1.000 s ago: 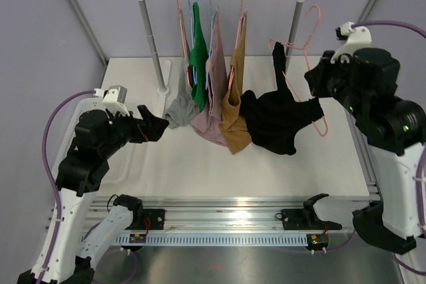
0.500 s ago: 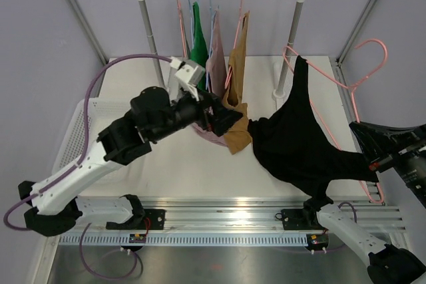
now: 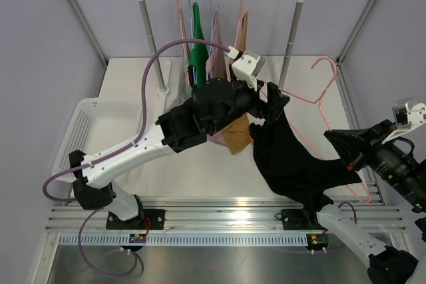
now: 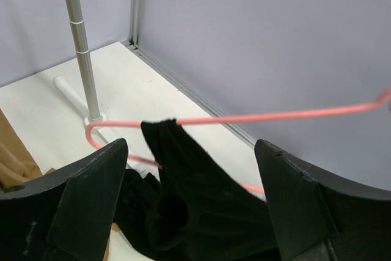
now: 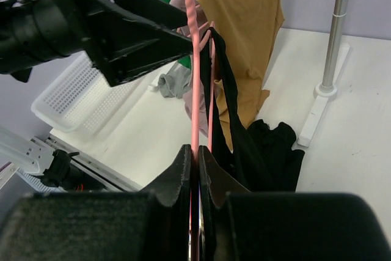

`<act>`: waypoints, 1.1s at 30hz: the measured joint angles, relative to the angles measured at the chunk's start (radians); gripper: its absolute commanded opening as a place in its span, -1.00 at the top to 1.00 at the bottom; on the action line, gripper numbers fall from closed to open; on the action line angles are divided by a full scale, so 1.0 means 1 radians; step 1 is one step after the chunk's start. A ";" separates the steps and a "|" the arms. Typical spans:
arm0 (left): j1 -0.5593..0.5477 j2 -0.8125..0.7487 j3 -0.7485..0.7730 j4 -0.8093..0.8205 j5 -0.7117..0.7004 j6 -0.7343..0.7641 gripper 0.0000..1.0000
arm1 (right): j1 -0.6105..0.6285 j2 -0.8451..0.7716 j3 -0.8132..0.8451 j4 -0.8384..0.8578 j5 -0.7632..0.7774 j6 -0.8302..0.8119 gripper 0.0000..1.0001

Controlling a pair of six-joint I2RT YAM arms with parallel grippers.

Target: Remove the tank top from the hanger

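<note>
Left fingers (image 4: pixel 91 194) have swung over, spread astride the strap (image 4: pixel 160 136) of the tank top (image 3: pixel 293 164): pinch squarely, then draw it off the hanger (image 5: pixel 194 90) that the right fingers (image 5: pixel 177 181) clamp.

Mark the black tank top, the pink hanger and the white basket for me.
black tank top (image 3: pixel 293 164), top external view, middle of the body fabric.
pink hanger (image 4: pixel 275 115), left wrist view, straight wire past the strap.
white basket (image 3: pixel 86 131), top external view, bare mesh inside.
</note>
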 measured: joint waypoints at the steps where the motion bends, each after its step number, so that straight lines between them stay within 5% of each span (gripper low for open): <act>1: 0.000 0.018 0.012 0.000 -0.006 0.003 -0.69 | 0.000 -0.008 -0.008 0.005 -0.004 0.001 1.00; 7: 0.000 0.066 0.018 -0.001 -0.024 0.006 -0.61 | 0.000 -0.061 -0.059 0.040 -0.021 0.006 1.00; 12: 0.000 0.057 -0.005 0.018 -0.032 0.003 -0.79 | 0.000 -0.074 -0.098 0.076 -0.017 0.010 1.00; 19: 0.000 0.046 -0.040 0.023 -0.047 0.002 -0.09 | 0.000 -0.076 -0.133 0.097 0.006 0.021 1.00; 21: 0.000 0.042 -0.053 0.023 -0.047 0.002 -0.10 | 0.000 -0.081 -0.133 0.107 0.017 0.025 1.00; 25: 0.000 0.041 -0.072 0.026 -0.048 0.002 -0.42 | 0.000 -0.089 -0.133 0.119 0.032 0.030 1.00; 33: 0.008 0.041 -0.079 0.037 -0.035 -0.006 -0.49 | 0.000 -0.092 -0.132 0.124 0.026 0.036 1.00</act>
